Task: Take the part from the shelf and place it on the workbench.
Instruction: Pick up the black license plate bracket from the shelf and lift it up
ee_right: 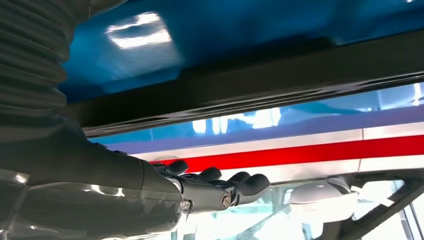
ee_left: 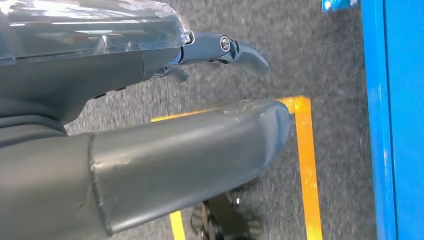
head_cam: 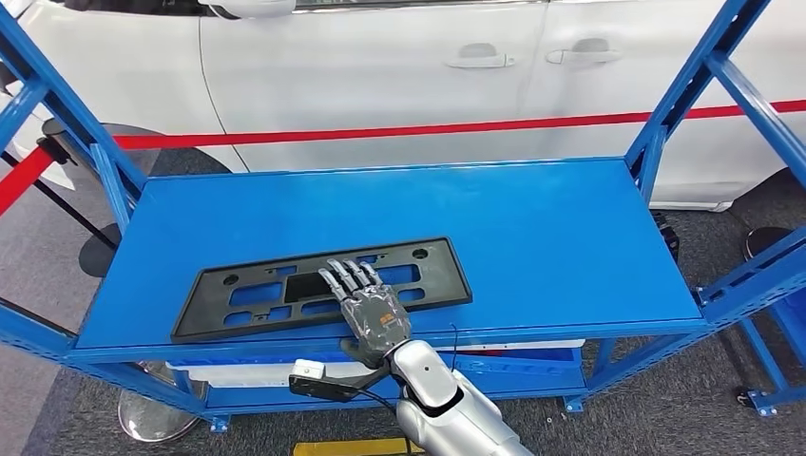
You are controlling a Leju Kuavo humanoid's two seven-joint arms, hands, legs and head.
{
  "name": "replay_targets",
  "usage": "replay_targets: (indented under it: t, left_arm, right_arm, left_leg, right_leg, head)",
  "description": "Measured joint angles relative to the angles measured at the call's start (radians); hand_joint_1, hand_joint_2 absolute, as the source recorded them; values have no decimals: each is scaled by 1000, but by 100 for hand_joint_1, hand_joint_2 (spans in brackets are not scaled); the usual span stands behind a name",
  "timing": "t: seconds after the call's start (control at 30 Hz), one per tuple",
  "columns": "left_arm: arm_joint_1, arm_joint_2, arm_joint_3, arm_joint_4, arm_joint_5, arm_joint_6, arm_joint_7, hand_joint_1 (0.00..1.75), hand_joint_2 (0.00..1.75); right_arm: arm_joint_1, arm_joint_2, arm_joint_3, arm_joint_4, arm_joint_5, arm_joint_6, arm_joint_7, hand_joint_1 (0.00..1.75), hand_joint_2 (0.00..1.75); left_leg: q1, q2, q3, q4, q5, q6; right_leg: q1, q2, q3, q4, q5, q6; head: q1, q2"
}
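**Right hand flat over black part on blue shelf**

The part [head_cam: 323, 287], a long black plastic plate w/ cut-out slots and holes, lies flat on the blue shelf [head_cam: 532, 237], toward the near-left area of the top deck, its long side running roughly along the near edge, slightly angled. Near long edge sits close to the shelf's front lip.

Right hand [head_cam: 371, 309] comes in from below, silver arm rising from the near edge. Palm faces down, fingers [head_cam: 349, 276] stretched out straight and side by side over the middle of the part, tips reaching about the central cut-out. Hand is released, not curled round anything; whether palm or fingers actually touch the part can't be told from head view. In right wrist view the hand [ee_right: 210, 187] shows w/ fingers extended, the dark part edge [ee_right: 250, 90] and blue deck close by; nothing clasped.

Left hand [ee_left: 200, 140] hangs low beside the shelf, over grey carpet [ee_left: 330, 50] w/ yellow floor tape [ee_left: 307, 165]. Thick thumb and one darker finger [ee_left: 240, 52] seen, nothing between them. Spread or curled: can't tell, rest of fingers hidden.

Beyond the shelf, far side: a white car [head_cam: 380, 66] and a red barrier strap [head_cam: 428, 130] across the scene.
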Motion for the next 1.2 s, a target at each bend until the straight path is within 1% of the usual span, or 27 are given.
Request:
replay_targets:
  t: [0.07,0.1,0.17,0.2,0.23,0.27,0.33,0.37,0.4,0.43,0.5,0.57,0.6,0.67,0.7,0.73,0.77,0.8,0.83,0.87,0.9,0.93,1.03,1.07,1.1,1.13,1.2]
  left_arm:
    - [-1,-1,0,0,-2,-1,0,0,0]
    - [-1,-1,1,0,-2,-2,0,0,0]
    - [0,-2,2,0,-4,-3,0,0,0]
    - [0,-2,2,0,-5,-4,0,0,0]
    - [1,-2,2,0,-8,-5,0,0,0]
    - [1,-2,2,0,-11,-7,0,0,0]
    - [0,-2,3,0,-21,-7,-1,0,0]
    - [-1,-2,3,0,-27,-7,-2,0,0]
    - [-3,-2,3,0,-33,-6,-4,0,0]
    - [-4,-2,3,0,-38,-5,-5,0,0]
    - [-4,-2,3,0,-49,-4,-8,0,0]
    - [-5,-2,3,0,-55,-4,-9,0,0]
    - [-6,-3,3,0,-57,-4,-10,0,0]
    - [-7,-3,3,0,-58,-4,-11,0,0]
    - [-7,-3,3,0,-59,-4,-11,0,0]
    - [-7,-3,3,0,-60,-4,-11,0,0]
    - [-7,-3,3,0,-62,-5,-11,0,0]
    - [-7,-4,3,0,-65,-5,-11,0,0]
    - [-7,-5,3,0,-68,-5,-11,0,0]
    - [-8,-6,3,0,-72,-5,-11,0,0]
    - [-8,-6,3,0,-75,-5,-11,0,0]
    - [-8,-7,3,0,-77,-5,-12,0,0]
    - [-9,-8,3,0,-83,-6,-12,0,0]
    - [-9,-8,3,0,-86,-6,-12,0,0]
    - [-10,-8,3,0,-89,-6,-12,0,0]
    - [-10,-7,3,0,-90,-6,-12,0,0]
    - [-8,-7,3,0,-91,-6,-12,0,0]
  right_arm:
    - [-4,4,-1,6,-1,-4,3,0,175]
    - [-7,7,-1,9,-2,-5,4,0,175]
    - [-11,9,-2,19,-8,-7,10,0,175]
    - [-12,9,-2,26,-13,-8,14,0,175]
    - [-14,9,-3,32,-21,-8,20,0,175]
    - [-18,9,-3,38,-32,-10,26,0,175]
    - [-32,11,-2,48,-55,-12,42,0,175]
    - [-42,11,-2,54,-64,-15,53,0,175]
    - [-54,12,0,61,-72,-17,66,0,175]
    - [-66,12,1,68,-77,-20,79,0,175]
    - [-93,12,2,87,-87,-22,100,0,175]
    - [-121,11,3,106,-96,-22,108,0,175]
    - [-133,11,3,116,-99,-22,109,0,175]
    - [-148,10,3,136,-104,-22,110,0,175]
    - [-152,9,3,147,-105,-22,111,0,175]
    - [-153,8,3,157,-105,-22,111,14,175]
    - [-155,6,3,165,-105,-23,113,56,175]
    - [-157,5,3,172,-105,-22,117,99,175]
    - [-162,5,3,178,-104,-22,123,142,175]
    - [-167,5,3,185,-102,-21,130,172,175]
    - [-174,6,3,191,-100,-17,137,172,175]
    - [-178,6,3,199,-99,-12,143,172,175]
    - [-185,7,3,220,-97,4,153,166,175]
    - [-188,9,3,226,-95,6,155,164,175]
    - [-191,10,3,232,-93,9,155,163,175]
    - [-195,11,3,239,-91,11,155,163,175]
    - [-200,12,3,252,-86,14,155,162,175]
  left_leg:
    - [2,1,-11,33,-25,-9]
    - [3,1,-30,77,-50,-12]
    - [3,1,-92,206,-107,-16]
    - [3,2,-118,255,-120,-17]
    - [3,2,-131,273,-115,-17]
    - [3,2,-124,251,-89,-16]
    - [1,2,-68,126,-18,-10]
    - [-1,2,-41,66,4,-5]
    - [-4,2,-24,27,15,0]
    - [-7,1,-18,13,13,5]
    - [-9,0,-18,7,17,16]
    - [-4,2,-14,-4,23,28]
    - [-2,3,-12,-8,25,34]
    - [-2,4,-13,-10,26,39]
    - [-2,4,-13,-10,26,39]
    - [-2,4,-13,-9,26,39]
    - [-1,3,-12,-9,25,38]
    - [-1,2,-11,-8,24,37]
    - [-1,2,-9,-7,22,35]
    - [-4,1,-9,-4,20,31]
    - [-5,1,-9,-3,18,26]
    - [-7,0,-10,-3,17,21]
    - [-4,1,-7,-6,15,2]
    - [-3,1,-10,5,5,-3]
    - [-2,2,-22,34,-15,-7]
    - [-1,2,-45,85,-44,-10]
    - [-1,2,-108,219,-102,-15]
  right_leg:
    - [-4,-1,8,-11,4,-13]
    - [-5,-2,12,-15,5,-17]
    - [-2,-3,14,-16,3,-23]
    - [0,-3,15,-15,1,-25]
    - [2,-3,16,-13,-1,-26]
    - [3,-2,17,-11,-3,-26]
    - [4,-1,23,-5,-11,-23]
    - [6,-1,24,-2,-14,-19]
    - [8,0,23,1,-16,-15]
    - [8,0,21,2,-16,-11]
    - [9,-1,19,0,-15,-1]
    - [7,-1,10,22,-32,11]
    - [6,-1,-7,60,-56,18]
    - [0,-2,-69,184,-116,27]
    - [-3,-2,-101,244,-136,30]
    - [-6,-2,-119,276,-138,32]
    - [-8,-2,-119,269,-120,33]
    - [-10,-2,-100,223,-85,32]
    - [-11,-3,-67,153,-46,29]
    - [-10,-3,-35,84,-19,25]
    - [-8,-3,-12,34,-2,22]
    - [-6,-3,0,7,2,18]
    - [-5,-1,4,-7,3,2]
    - [-6,-2,8,-13,6,-4]
    - [-9,-2,11,-18,8,-10]
    - [-9,-3,14,-21,9,-14]
    - [-7,-5,15,-21,8,-19]
  head:
    - [-3,0]
    - [-6,0]
    - [-11,0]
    - [-12,0]
    - [-12,0]
    - [-12,0]
    - [-12,0]
    - [-12,0]
    - [-11,0]
    - [-11,0]
    - [-11,0]
    - [-8,0]
    - [-6,0]
    - [-2,0]
    - [-1,0]
    - [-1,0]
    - [-1,0]
    - [-1,0]
    - [-1,0]
    - [-1,0]
    - [-2,0]
    - [-2,0]
    - [-2,0]
    - [-3,0]
    - [-6,0]
    - [-8,0]
    - [-12,0]
